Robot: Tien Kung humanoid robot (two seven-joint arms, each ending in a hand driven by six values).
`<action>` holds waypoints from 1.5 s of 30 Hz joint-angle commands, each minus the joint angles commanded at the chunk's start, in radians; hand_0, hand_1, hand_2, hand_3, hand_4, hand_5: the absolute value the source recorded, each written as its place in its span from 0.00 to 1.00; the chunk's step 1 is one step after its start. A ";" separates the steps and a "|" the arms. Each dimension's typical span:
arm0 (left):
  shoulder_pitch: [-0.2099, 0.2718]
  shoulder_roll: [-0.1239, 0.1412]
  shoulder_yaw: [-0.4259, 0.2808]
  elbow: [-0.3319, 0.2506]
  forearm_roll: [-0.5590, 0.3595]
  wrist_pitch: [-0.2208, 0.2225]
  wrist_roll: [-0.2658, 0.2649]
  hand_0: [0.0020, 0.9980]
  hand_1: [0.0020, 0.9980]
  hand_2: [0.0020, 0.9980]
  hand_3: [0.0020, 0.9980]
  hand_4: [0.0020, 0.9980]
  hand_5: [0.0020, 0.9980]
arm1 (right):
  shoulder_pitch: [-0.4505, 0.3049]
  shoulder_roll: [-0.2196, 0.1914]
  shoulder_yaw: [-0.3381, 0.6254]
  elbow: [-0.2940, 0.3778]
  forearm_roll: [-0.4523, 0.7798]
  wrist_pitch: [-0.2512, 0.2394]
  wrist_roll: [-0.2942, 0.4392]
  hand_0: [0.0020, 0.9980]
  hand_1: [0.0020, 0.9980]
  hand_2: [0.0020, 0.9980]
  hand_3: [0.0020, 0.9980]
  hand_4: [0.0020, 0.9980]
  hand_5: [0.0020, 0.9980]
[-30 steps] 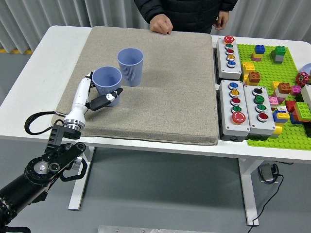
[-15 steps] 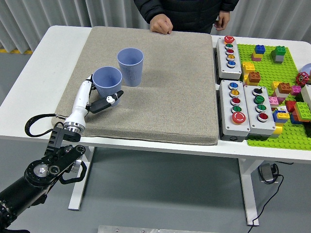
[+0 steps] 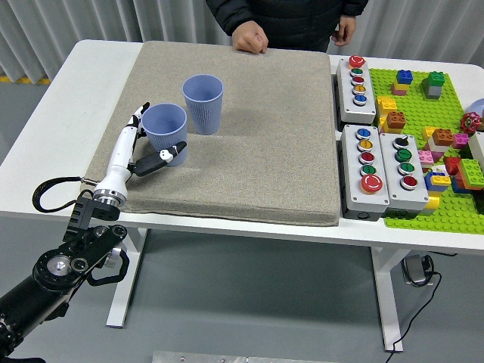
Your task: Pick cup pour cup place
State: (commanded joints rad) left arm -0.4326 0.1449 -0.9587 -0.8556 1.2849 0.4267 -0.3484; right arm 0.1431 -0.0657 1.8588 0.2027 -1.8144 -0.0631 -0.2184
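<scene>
Two blue-purple cups stand upright on the grey mat [image 3: 249,151]. The near cup [image 3: 165,130] is at the mat's left, and the far cup [image 3: 203,102] is just behind and to its right. My left hand [image 3: 153,138] brackets the near cup. Its white fingers [image 3: 138,117] are stretched out at the cup's left side, and the thumb [image 3: 168,155] lies at the cup's lower front. The hand looks open around the cup, which rests on the mat. My right arm is out of view.
A person stands at the far side with a fist [image 3: 249,38] resting on the mat's far edge. Three button boxes [image 3: 358,79] [image 3: 366,170] [image 3: 406,170] stand right of the mat. A green baseplate [image 3: 423,121] with several bricks lies at the far right.
My left arm has shifted a little left and back. The fingers have straightened away from the near cup's left side. The cup has stayed almost where it was.
</scene>
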 joint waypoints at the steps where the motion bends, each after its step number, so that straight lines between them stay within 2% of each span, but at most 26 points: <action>1: 0.007 0.000 -0.006 -0.005 0.006 -0.007 0.003 0.87 0.95 1.00 1.00 1.00 0.50 | 0.000 0.000 0.001 0.000 -0.001 0.000 0.000 0.70 0.71 0.68 0.64 0.07 0.33; 7: 0.042 -0.002 -0.029 -0.042 0.038 -0.030 0.014 0.88 0.96 1.00 1.00 1.00 0.52 | 0.003 -0.001 0.002 0.000 0.002 -0.001 0.001 0.70 0.71 0.67 0.64 0.07 0.33; 12: 0.062 -0.001 -0.053 -0.066 0.064 -0.031 0.016 0.88 0.96 1.00 1.00 1.00 0.52 | 0.004 -0.002 0.003 0.000 0.000 -0.001 0.001 0.70 0.71 0.67 0.64 0.07 0.33; 19: 0.115 0.010 -0.097 -0.098 0.082 -0.031 0.016 0.89 0.96 1.00 1.00 1.00 0.53 | 0.003 -0.002 0.007 0.000 -0.005 -0.001 0.002 0.70 0.71 0.67 0.64 0.06 0.32; 22: 0.165 0.014 -0.142 -0.142 0.111 -0.037 0.018 0.89 0.96 1.00 1.00 1.00 0.53 | 0.002 -0.002 0.008 0.000 -0.007 -0.001 0.002 0.70 0.71 0.67 0.64 0.06 0.32; 26: 0.207 0.027 -0.167 -0.193 0.144 -0.043 0.023 0.88 0.95 1.00 1.00 1.00 0.54 | 0.001 -0.003 0.011 0.000 -0.010 0.000 0.002 0.70 0.71 0.67 0.64 0.06 0.32; 30: 0.239 0.027 -0.199 -0.236 0.167 -0.045 0.025 0.88 0.95 1.00 1.00 1.00 0.54 | 0.000 -0.003 0.013 0.001 -0.014 0.001 0.002 0.70 0.71 0.67 0.64 0.06 0.32; 41: 0.279 0.033 -0.207 -0.308 0.204 -0.049 0.033 0.88 0.95 1.00 1.00 1.00 0.58 | -0.003 -0.001 0.014 0.001 -0.017 0.001 -0.001 0.70 0.71 0.67 0.64 0.07 0.32; 45: 0.300 0.031 -0.217 -0.326 0.212 -0.035 0.025 0.87 0.94 1.00 1.00 1.00 0.58 | -0.008 0.001 0.013 0.002 -0.018 0.001 -0.002 0.70 0.71 0.67 0.64 0.07 0.32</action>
State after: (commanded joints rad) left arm -0.1327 0.1761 -1.1760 -1.1820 1.4970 0.3915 -0.3234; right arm 0.1347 -0.0652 1.8718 0.2049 -1.8324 -0.0625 -0.2208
